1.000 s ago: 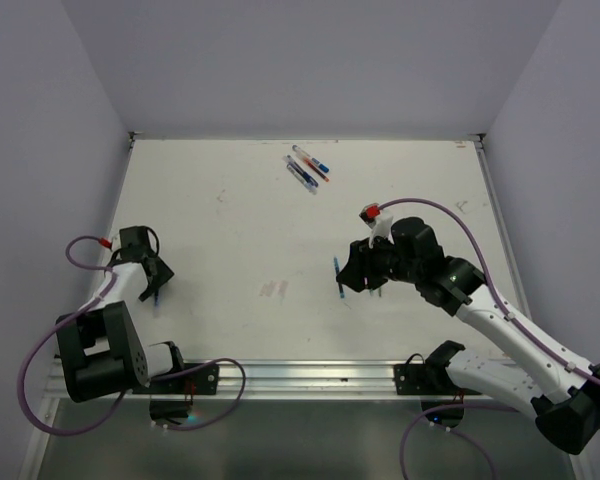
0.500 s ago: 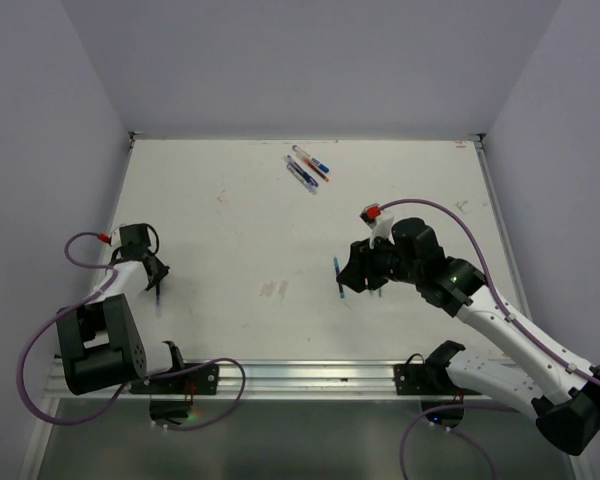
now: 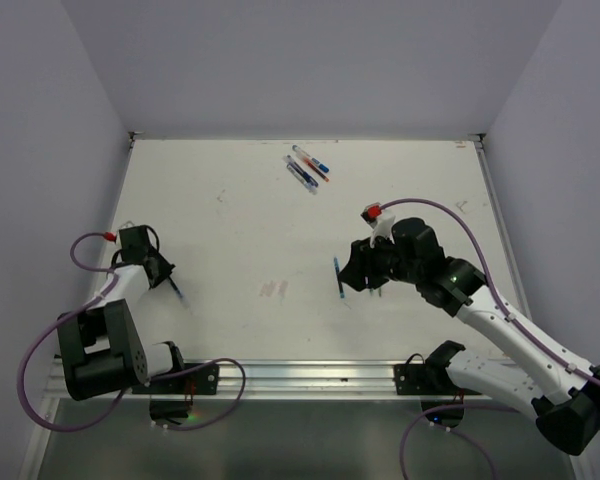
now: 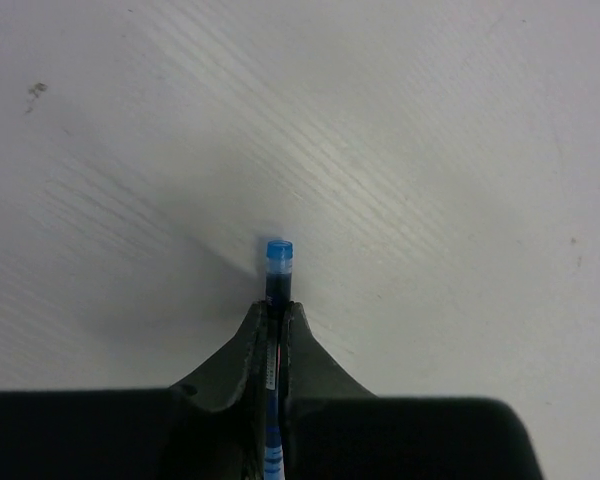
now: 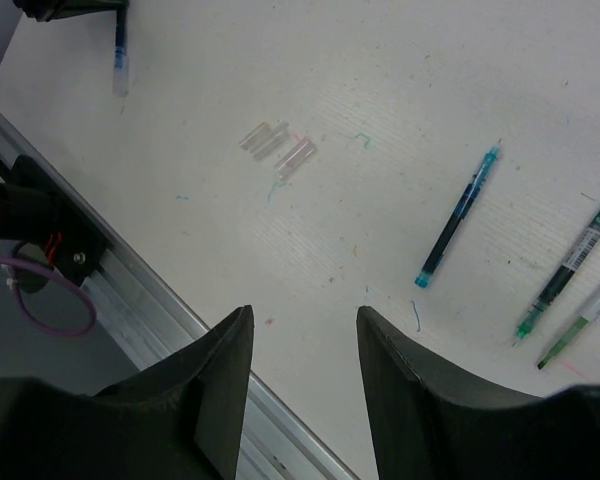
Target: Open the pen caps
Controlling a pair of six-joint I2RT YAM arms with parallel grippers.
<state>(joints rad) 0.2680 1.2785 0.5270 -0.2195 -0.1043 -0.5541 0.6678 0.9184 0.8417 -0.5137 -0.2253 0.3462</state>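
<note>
My left gripper (image 4: 274, 312) is shut on a thin blue pen (image 4: 278, 268), whose blue end sticks out past the fingertips just above the white table. In the top view this left gripper (image 3: 152, 268) is at the table's left edge, and its pen (image 3: 177, 291) points to the lower right. My right gripper (image 5: 305, 316) hovers open over the table with nothing between its fingers. A second blue pen (image 5: 457, 218) lies ahead of it to the right, also visible from above (image 3: 338, 278). I cannot make out separate pen caps on these pens.
Two green pens (image 5: 570, 265) lie at the right edge of the right wrist view. Short clear tubes (image 5: 277, 148) lie mid-table. More pens (image 3: 308, 168) lie at the back centre. A metal rail (image 3: 300, 372) runs along the near edge, and walls close in both sides.
My left gripper has closed on the blue pen and turned it, so the pen now points to the lower right. The right arm has hardly moved.
</note>
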